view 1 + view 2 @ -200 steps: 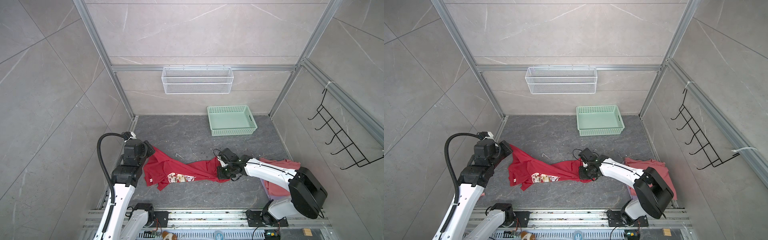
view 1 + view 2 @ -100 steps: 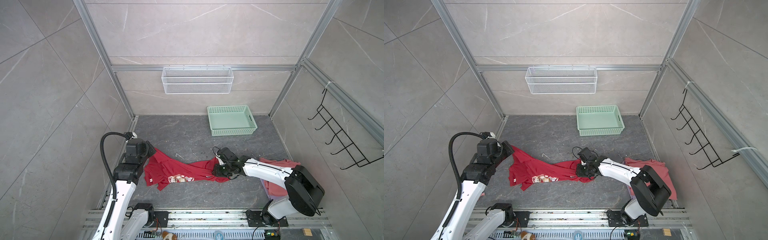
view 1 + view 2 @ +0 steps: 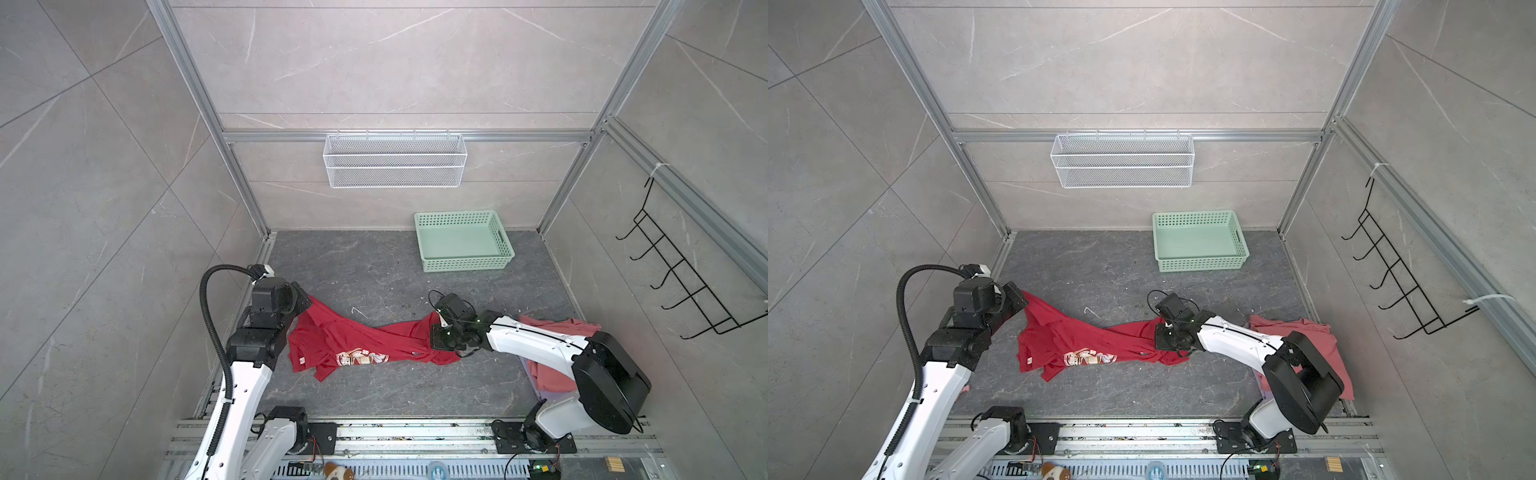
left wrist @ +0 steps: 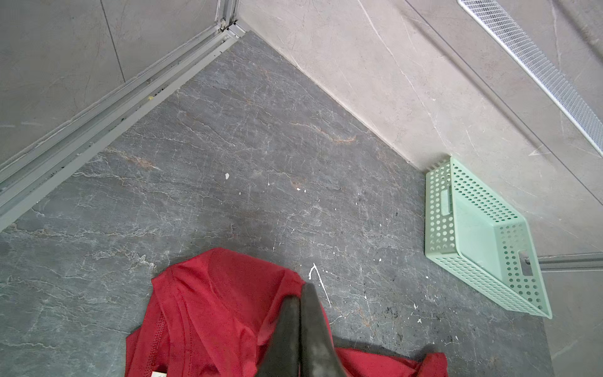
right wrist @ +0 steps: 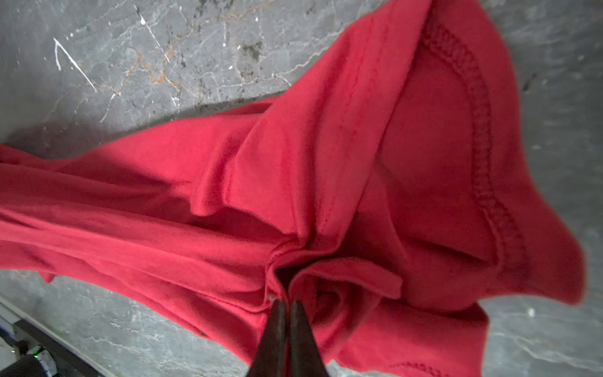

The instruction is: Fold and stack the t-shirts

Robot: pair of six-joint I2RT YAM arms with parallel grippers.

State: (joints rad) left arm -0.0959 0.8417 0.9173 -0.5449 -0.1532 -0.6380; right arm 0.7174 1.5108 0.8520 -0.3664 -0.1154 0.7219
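The bright red t-shirt lies stretched and twisted across the dark floor, its white-and-gold print facing up near the front. My left gripper is shut on its left corner, which is lifted a little. At the shirt's other end, bunched folds near a stitched hem are pinched in my right gripper. The salmon-pink t-shirt lies folded at the right, partly under the right arm. A lavender edge shows beneath it.
A mint-green basket stands empty at the back right by the wall. A white wire shelf hangs on the back wall. A black hook rack is on the right wall. Metal rails run along the front edge.
My right gripper has shifted slightly left along the shirt's end, opened briefly and shut again on the cloth. The left arm has barely moved.
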